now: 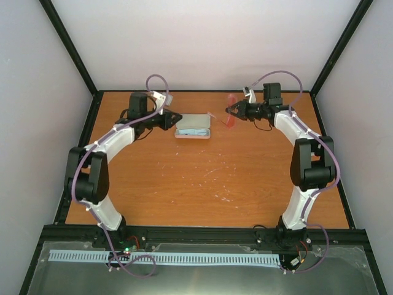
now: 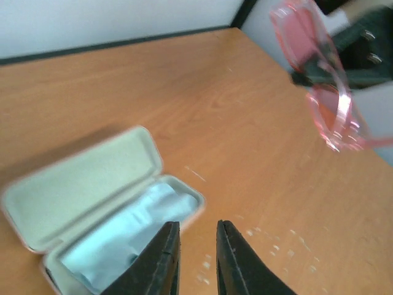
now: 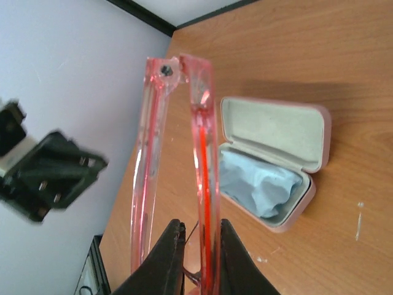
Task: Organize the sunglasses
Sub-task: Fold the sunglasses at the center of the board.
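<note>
Toward the far edge of the orange surface point(image 1: 202, 184), my right fingers point(image 3: 177, 246) are clenched on the sunglasses point(image 3: 201, 141). They pinch a thin part of the pink frame, so the pair stands on end, off the surface and just right of the case point(image 1: 193, 132). That case lies open, with a light blue cloth point(image 2: 123, 233) bunched in its lower half. My left fingers point(image 2: 171, 249) hover at the case's left end, parted by a narrow gap and gripping nothing.
</note>
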You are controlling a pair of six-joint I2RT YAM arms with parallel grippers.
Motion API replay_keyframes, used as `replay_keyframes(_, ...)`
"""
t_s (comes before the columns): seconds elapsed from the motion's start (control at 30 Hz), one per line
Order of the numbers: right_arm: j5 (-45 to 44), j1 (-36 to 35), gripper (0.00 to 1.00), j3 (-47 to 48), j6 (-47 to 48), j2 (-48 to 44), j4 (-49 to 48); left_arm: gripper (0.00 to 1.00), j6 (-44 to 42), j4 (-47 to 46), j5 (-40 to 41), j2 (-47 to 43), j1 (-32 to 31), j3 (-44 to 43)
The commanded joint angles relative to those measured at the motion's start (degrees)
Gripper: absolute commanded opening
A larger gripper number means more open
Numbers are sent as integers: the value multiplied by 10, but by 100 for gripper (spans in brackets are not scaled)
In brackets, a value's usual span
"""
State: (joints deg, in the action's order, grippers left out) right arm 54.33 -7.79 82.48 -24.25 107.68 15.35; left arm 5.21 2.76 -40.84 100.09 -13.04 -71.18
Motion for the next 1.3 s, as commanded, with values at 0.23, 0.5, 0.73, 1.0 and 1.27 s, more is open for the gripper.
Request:
replay_keyframes(0.23, -28, -22, 3, 114, 17, 82, 44, 15, -62, 18, -39, -122, -94, 66)
replay_keyframes(0.5, -30, -69, 3, 124, 16, 88, 49, 13, -64, 16, -75, -59, -127, 11)
replay_keyframes(0.73, -11, -100, 3, 88, 20, 66, 40, 14, -52, -6, -76, -11, -127, -32)
replay_keyframes(1.0, 26, -104, 3, 49, 50, 32, 64, 15, -60, -23, -46, 60, -125, -78)
replay_keyframes(1.27, 47, -105, 3, 49, 56, 24, 73, 25, -78, -10, -28, 109, -105, -106)
